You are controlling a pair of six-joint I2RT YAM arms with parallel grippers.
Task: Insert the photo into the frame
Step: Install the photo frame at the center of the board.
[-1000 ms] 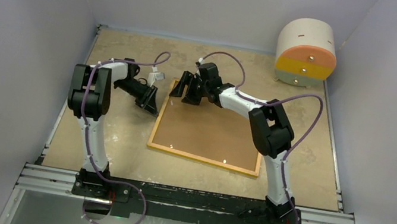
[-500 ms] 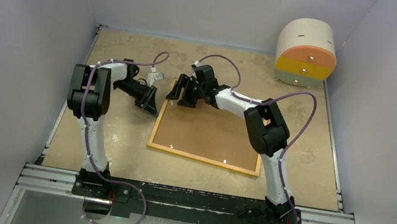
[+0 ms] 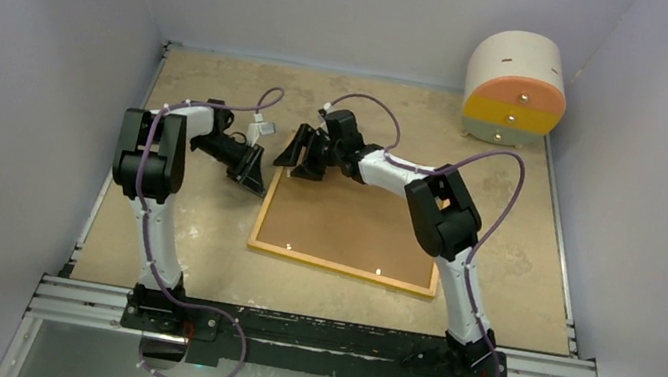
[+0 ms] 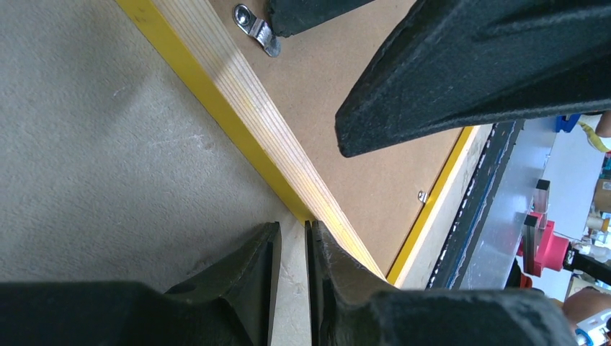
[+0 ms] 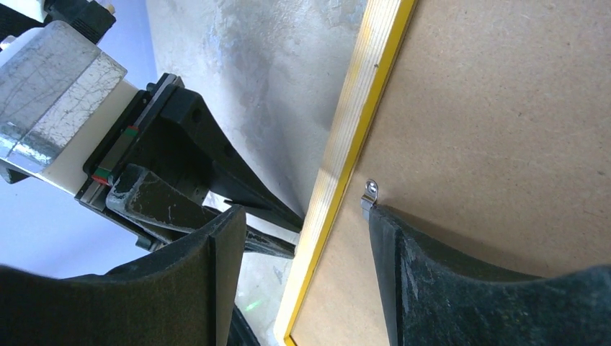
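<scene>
Since the frame (image 3: 343, 268) lay face down near the middle of the desk (image 3: 216, 266), only its light wood back and thin yellow edge showed. The brown backing board (image 3: 355, 222) was seated inside it. The photo was not seen in any view, and whether it sat under the board could not be told.

The right gripper (image 5: 306, 216) reached across to the frame's far-left corner. Its fingers (image 5: 403, 281) were spread wide and gripped nothing. One tip hung outside the border over the desk, and the other was on the board right at a small metal tab (image 5: 369, 193). Judged: it was placed to work the tab that keeps the board in.

The left gripper (image 4: 293, 227) was low on the desk just outside the same left edge. Its fingers were drawn almost together, with only a narrow slit and nothing in it. The inner finger was touching the yellow edge or very nearly so, likely bracing the frame against sliding.

Around the frame:
- A second tab (image 4: 258, 29) sat along the near border.
- A cream drum-shaped drawer unit (image 3: 516, 86) with orange and yellow fronts stood in the far right corner, well apart.

In the way:
- The two grippers crowded one corner.
- Purple cables (image 3: 379, 105) looped above them.
- The seated board covered the opening.
</scene>
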